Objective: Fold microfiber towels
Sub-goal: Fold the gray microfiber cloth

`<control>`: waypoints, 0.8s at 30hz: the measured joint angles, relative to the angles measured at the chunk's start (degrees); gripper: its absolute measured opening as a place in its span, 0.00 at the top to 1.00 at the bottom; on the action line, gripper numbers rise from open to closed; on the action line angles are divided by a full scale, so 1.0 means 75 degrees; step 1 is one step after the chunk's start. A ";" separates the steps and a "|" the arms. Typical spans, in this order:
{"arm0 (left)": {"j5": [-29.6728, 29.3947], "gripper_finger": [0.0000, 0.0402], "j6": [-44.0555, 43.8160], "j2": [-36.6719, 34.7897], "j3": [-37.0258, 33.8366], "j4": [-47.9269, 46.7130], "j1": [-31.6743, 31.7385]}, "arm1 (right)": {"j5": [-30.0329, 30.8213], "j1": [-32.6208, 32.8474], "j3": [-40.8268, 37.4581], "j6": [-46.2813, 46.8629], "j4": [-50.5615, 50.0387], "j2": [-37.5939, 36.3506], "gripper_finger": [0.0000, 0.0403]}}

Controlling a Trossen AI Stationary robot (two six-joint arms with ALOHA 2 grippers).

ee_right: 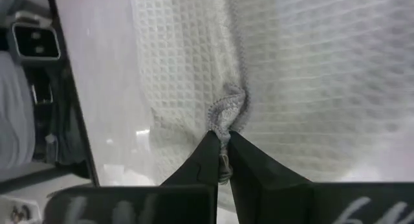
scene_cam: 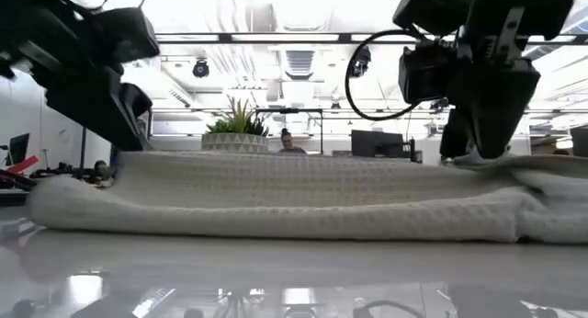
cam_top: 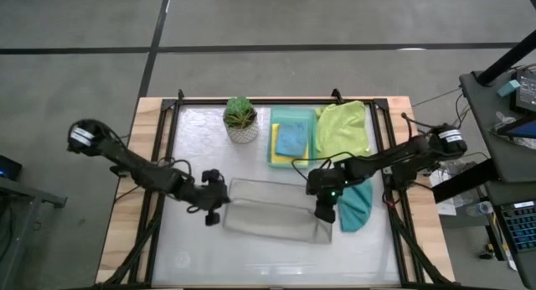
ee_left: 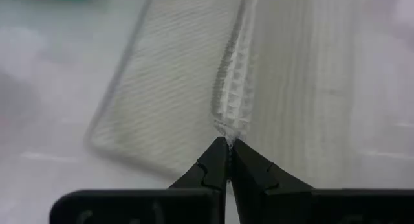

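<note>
The left gripper (cam_top: 214, 208) and the right gripper (cam_top: 325, 213) each pinch one end of the pale grey towel (cam_top: 272, 213), which lies folded across the table (cam_top: 193, 248) middle.

No readable text anywhere in these views: no labels, brands, numbers or signs can be made out on the table, the arms or in the room behind.
</note>
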 joint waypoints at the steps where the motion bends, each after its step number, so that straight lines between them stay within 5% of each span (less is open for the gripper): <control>1: -0.0031 1.00 0.0060 -0.0049 0.0000 -0.0118 0.0131 | 0.0022 -0.0065 0.0000 -0.0004 -0.0119 -0.0064 0.97; 11: -0.0501 1.00 0.0684 0.0006 -0.0082 -0.0278 0.1329 | 0.0888 -0.0569 0.0003 -0.0120 -0.0820 -0.0439 0.97; 19: -0.0488 1.00 0.0814 0.0388 -0.0087 -0.0123 0.1361 | 0.1044 -0.0613 0.0003 0.0039 -0.0766 -0.0445 0.97; 24: -0.0489 0.96 0.0884 0.0477 -0.0087 -0.0135 0.1374 | 0.1069 -0.0847 0.0003 0.0405 -0.0776 -0.0483 0.88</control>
